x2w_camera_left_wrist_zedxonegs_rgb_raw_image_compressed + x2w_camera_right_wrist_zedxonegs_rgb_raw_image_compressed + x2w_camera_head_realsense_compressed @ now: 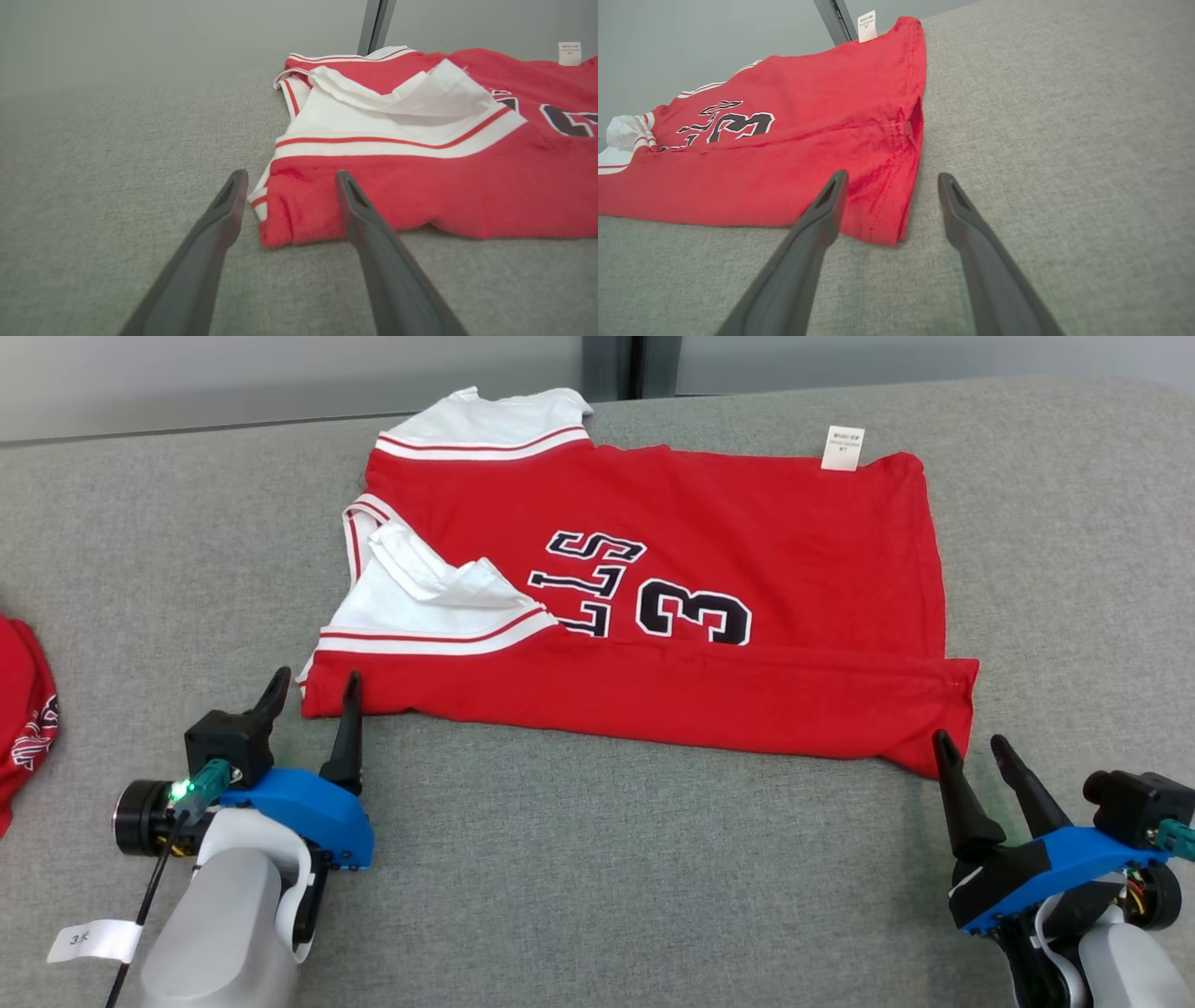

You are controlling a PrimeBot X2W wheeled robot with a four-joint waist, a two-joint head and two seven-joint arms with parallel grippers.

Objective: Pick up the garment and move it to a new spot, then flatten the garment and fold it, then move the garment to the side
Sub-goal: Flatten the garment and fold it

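The left gripper (316, 677) and right gripper (969, 739) hovered low over the grey worktop (607, 859), one at each near corner of the red shirt (747, 541). The jaws of both were spread wide and held nothing. The shirt lay mid-worktop, its near edge doubled over. For a clean fold, each gripper should pinch both layers, lift evenly, and first smooth the rumpled white sleeve (429, 583) beyond.

The head view looks forward and down from above, taking in the whole garment (794, 523) on the grey surface (597, 859). Both wrist views sit low and close, each facing one near corner; they seem to share the blurred number print (742, 122).
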